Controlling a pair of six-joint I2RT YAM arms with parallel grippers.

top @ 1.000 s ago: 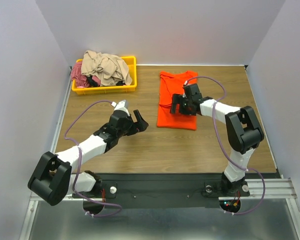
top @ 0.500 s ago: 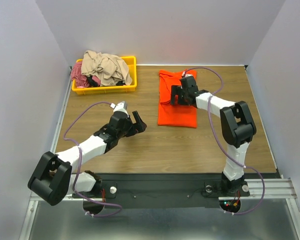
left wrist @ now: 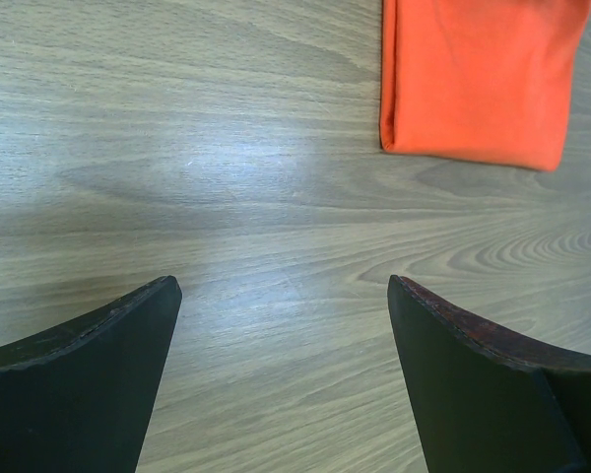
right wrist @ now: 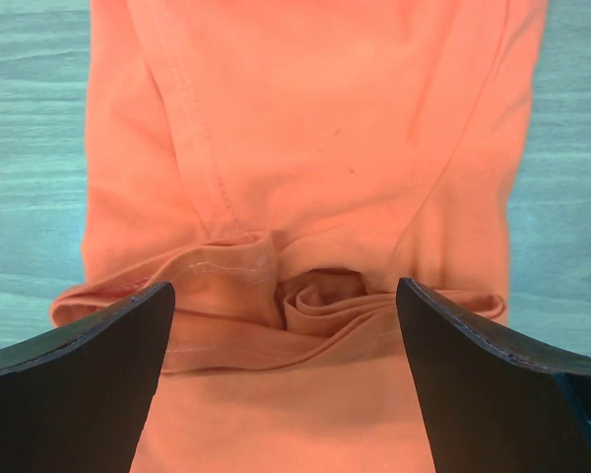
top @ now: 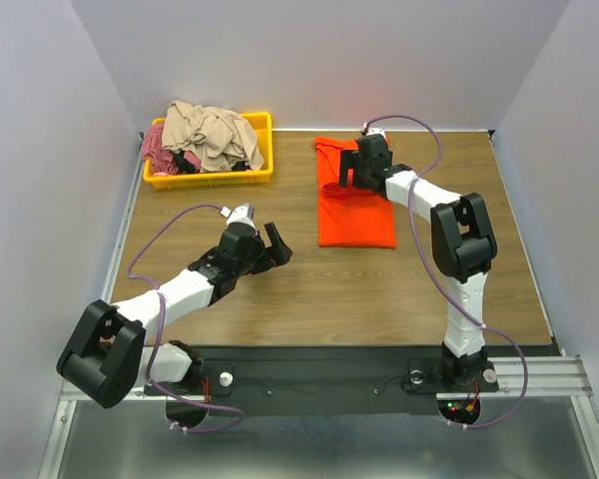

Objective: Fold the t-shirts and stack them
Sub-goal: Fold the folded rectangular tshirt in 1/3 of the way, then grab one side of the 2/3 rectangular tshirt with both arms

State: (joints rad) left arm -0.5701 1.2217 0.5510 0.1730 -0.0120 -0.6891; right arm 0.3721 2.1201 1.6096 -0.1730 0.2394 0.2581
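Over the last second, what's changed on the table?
The right arm carried its open jaws along the orange shirt, from its middle to its far end, away from the bases. Nothing was grabbed or let go. The left arm, jaws open over bare wood, stayed put. The shirt lies about where it was, and the yellow bin of clothes is unchanged.

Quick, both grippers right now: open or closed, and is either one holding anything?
Left gripper: open, holding nothing, over the table.
Right gripper: open, holding nothing, over the orange shirt.
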